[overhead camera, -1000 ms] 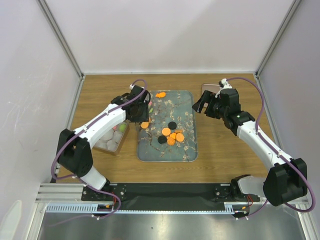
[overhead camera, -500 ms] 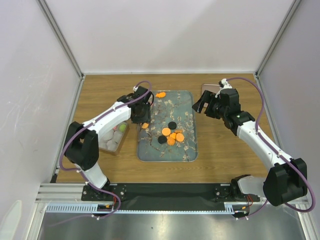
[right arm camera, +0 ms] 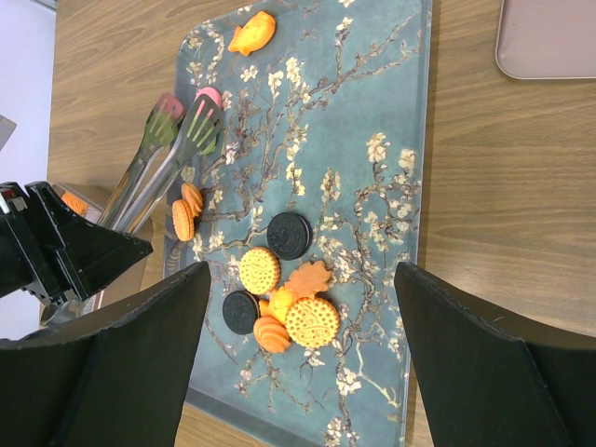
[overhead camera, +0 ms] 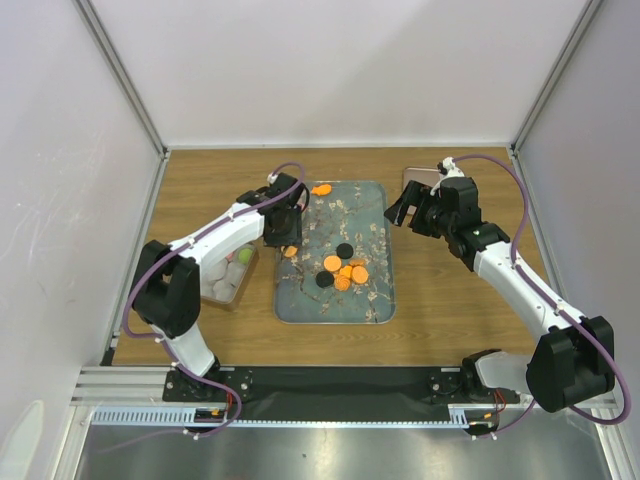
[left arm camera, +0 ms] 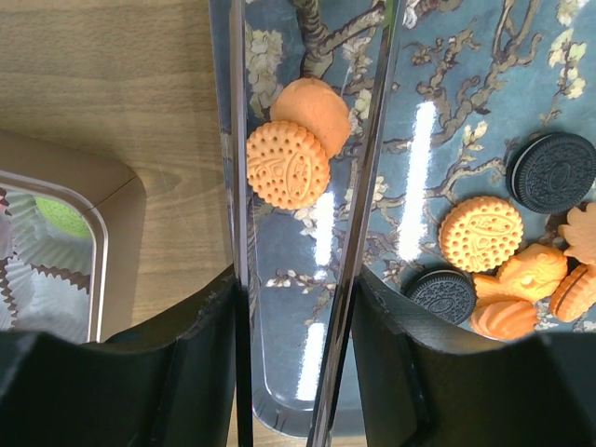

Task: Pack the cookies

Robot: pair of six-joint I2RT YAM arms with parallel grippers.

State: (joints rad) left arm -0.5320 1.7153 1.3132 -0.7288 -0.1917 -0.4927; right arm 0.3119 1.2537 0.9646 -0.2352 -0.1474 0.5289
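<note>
Tongs (left arm camera: 365,168) do the reaching: the left pincer (left arm camera: 293,372) is closed partway, clamped on their handle end, and the two metal blades run straight out ahead of it over the tray (right arm camera: 372,93). That hold makes sense, since the cookies are small and flat, and the tongs' grey tips can likely pinch what wide fingers would fumble. Two orange cookies (left arm camera: 289,165), overlapping, sit just ahead of the pincer and show between the blades in its own camera. From the other wrist they look to lie beside the blades rather than in the tips, and the tips carry nothing. Ahead and to the pincer's right lies the main heap (left arm camera: 480,233): orange rounds, a leaf shape, two black sandwich cookies (left arm camera: 556,170). A fish-shaped one (right arm camera: 253,33) lies alone, well beyond the tips. Close on the pincer's left waits the box (left arm camera: 112,200) with its paper cups (left arm camera: 37,270), presumably why the arm works this edge of the tray. The right pincer (overhead camera: 400,212) hangs wide open and empty, the tray spread below and ahead of it, out of the way. A pale pink lid (right arm camera: 549,42) lies on the table close by it. As for writing, the cookies bear pressed patterns, but no word or brand can be read, and the tray carries only blossom branches.
</note>
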